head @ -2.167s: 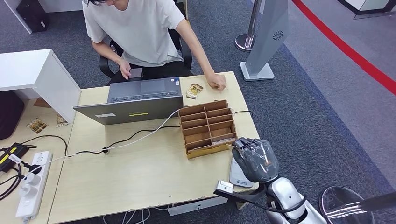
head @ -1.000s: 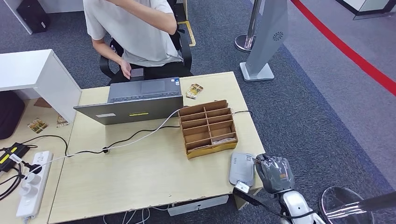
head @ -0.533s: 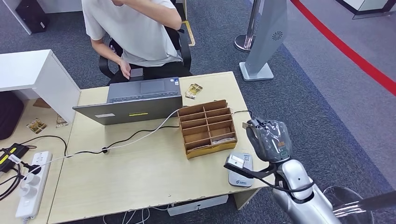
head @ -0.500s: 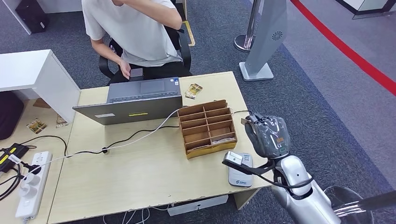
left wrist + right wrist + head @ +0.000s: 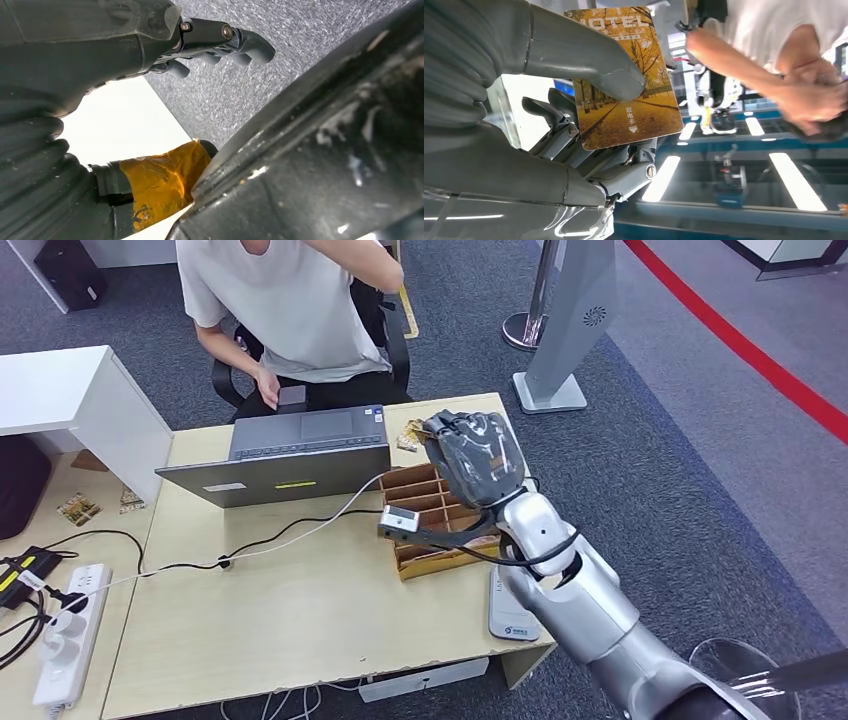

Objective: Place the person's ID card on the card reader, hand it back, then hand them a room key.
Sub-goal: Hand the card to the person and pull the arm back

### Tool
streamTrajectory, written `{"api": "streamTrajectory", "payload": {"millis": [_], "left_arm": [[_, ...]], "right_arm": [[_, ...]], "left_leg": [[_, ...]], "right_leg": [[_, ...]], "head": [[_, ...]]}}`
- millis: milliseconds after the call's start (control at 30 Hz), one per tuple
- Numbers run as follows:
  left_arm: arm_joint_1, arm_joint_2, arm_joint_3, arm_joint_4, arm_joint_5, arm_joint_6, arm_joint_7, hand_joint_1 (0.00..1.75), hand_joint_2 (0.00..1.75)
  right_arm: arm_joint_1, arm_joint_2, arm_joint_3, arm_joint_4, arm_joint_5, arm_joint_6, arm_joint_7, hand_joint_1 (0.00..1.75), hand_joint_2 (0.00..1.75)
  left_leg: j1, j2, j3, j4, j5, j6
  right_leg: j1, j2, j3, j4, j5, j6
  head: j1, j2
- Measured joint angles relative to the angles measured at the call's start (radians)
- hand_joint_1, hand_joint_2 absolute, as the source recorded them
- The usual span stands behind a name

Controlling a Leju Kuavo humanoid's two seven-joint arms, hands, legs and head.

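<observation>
Since the frame half a second back, my right robot hand (image 5: 474,455) has swung up and away from the near desk edge beside the card reader (image 5: 512,608) and now hangs over the far end of the wooden compartment tray (image 5: 428,538), toward the person (image 5: 290,310); the reader lies uncovered on the desk (image 5: 300,610) behind the forearm. In the right wrist view the right robot hand (image 5: 549,100) grasps the room key (image 5: 624,80): thumb pressed on its printed face, darker fingers behind it. The key is a flat card with an autumn avenue print in yellow-orange, "HOTEL" lettering at one end and small white characters near the other. Its long axis runs across the fingers, free long edge toward the person. Their raised arm (image 5: 774,75) shows blurred just beyond the card, apart from it, not touching. Judgement: this is the hand-over step; what it turns on is that the person's hand lies past the card's free long edge, across the laptop (image 5: 275,455) side of the desk, so the reach goes forward across the card's width. The right arm is the nearer one and carries the key. The left robot hand (image 5: 100,75) hangs over grey carpet, fingers open with nothing visible in them, though I cannot tell for certain. Risk, as I read it: a thin thumb pinch could slip if the person pulls sideways
</observation>
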Motion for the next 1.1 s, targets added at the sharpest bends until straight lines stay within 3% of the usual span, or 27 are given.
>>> {"api": "streamTrajectory", "payload": {"millis": [300, 700, 833, 1100], "left_arm": [[0.0, 0.006, -0.017, 0.0, 0.0, -0.006, 0.002, 0.0, 1.75], [0.0, 0.007, -0.023, 0.0, 0.0, -0.02, 0.002, 0.0, 1.75], [0.001, 0.007, -0.023, 0.0, 0.0, -0.017, 0.002, 0.0, 1.75], [0.001, 0.006, -0.024, 0.0, 0.0, -0.002, 0.005, 0.0, 1.75]], "right_arm": [[-0.164, 0.094, 0.126, 0.168, 0.017, 0.059, 0.058, 1.75, 1.75], [-0.26, 0.133, 0.171, 0.308, -0.002, 0.089, 0.092, 1.75, 1.75], [-0.274, 0.132, 0.171, 0.335, -0.003, 0.088, 0.099, 0.0, 1.75], [-0.276, 0.132, 0.171, 0.343, -0.005, 0.085, 0.096, 0.0, 1.75]], "left_leg": [[0.0, 0.0, -0.001, 0.0, 0.0, 0.0], [0.0, 0.0, -0.001, 0.0, 0.0, 0.0], [0.0, 0.0, -0.001, 0.0, 0.0, 0.0], [0.0, 0.0, -0.001, 0.0, 0.0, 0.0]], "right_leg": [[0.0, 0.0, -0.001, 0.0, 0.0, 0.0], [0.0, 0.0, -0.001, 0.0, 0.0, 0.0], [0.0, 0.0, -0.001, 0.0, 0.0, 0.0], [0.0, 0.0, -0.001, 0.0, 0.001, -0.001]], "head": [[0.0, 0.0], [0.0, 0.0], [0.0, 0.0], [0.0, 0.0]]}}
